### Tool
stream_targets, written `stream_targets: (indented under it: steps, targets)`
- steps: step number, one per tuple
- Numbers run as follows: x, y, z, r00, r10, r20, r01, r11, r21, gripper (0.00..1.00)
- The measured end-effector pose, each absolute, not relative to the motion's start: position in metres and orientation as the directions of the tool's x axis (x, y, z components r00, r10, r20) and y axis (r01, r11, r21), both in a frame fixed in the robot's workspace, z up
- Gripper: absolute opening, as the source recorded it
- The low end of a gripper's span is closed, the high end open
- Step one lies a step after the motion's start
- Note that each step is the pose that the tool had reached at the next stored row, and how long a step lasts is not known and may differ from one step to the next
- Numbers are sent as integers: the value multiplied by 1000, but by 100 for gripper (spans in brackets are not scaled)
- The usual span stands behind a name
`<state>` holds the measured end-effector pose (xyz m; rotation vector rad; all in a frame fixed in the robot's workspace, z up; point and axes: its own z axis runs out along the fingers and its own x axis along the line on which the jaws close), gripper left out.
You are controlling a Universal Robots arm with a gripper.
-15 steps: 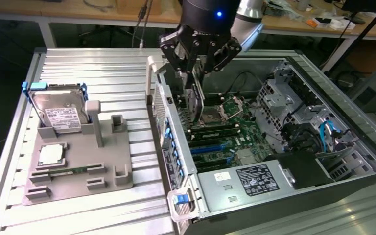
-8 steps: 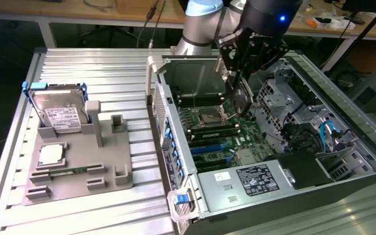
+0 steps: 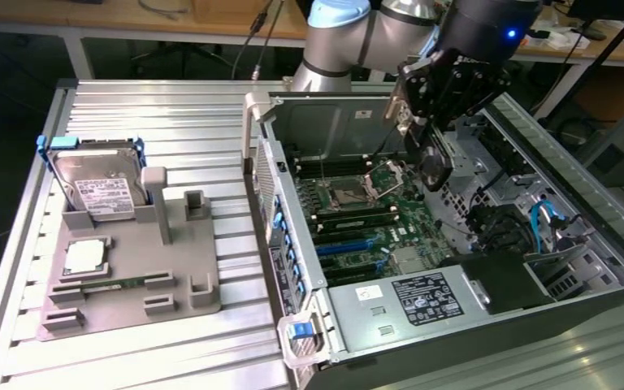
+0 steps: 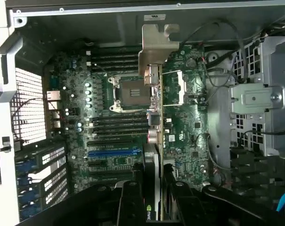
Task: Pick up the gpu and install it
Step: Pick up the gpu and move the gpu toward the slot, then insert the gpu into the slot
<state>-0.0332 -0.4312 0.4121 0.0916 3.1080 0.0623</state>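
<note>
My gripper (image 3: pixel 425 130) hangs over the open computer case (image 3: pixel 290 244) and is shut on the gpu (image 3: pixel 435 165). The card hangs below the fingers with its black fan cooler facing the exterior view's left, above the green motherboard (image 3: pixel 369 213). In the wrist view the gpu (image 4: pixel 154 56) shows edge-on between my black fingers (image 4: pixel 128 200), its silver end bracket pointing toward the far case wall. It is held clear of the motherboard (image 4: pixel 104 94). The blue expansion slot (image 4: pixel 115 152) lies to one side of the card's edge, apart from it.
A grey fixture tray (image 3: pixel 188 268) at the exterior view's left holds a hard drive (image 3: pixel 101 185), a processor (image 3: pixel 84 256) and a memory stick (image 3: pixel 117 284). Inside the case are a drive cage (image 4: pixel 260 103), loose cables (image 3: pixel 545 215) and a labelled power supply (image 3: pixel 421 296).
</note>
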Motion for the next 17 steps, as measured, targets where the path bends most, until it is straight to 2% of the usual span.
stream_targets:
  steps: [17]
  targets:
    - [-30, -431, 412, -998, 55, -30, 54, 998, 41, 27]
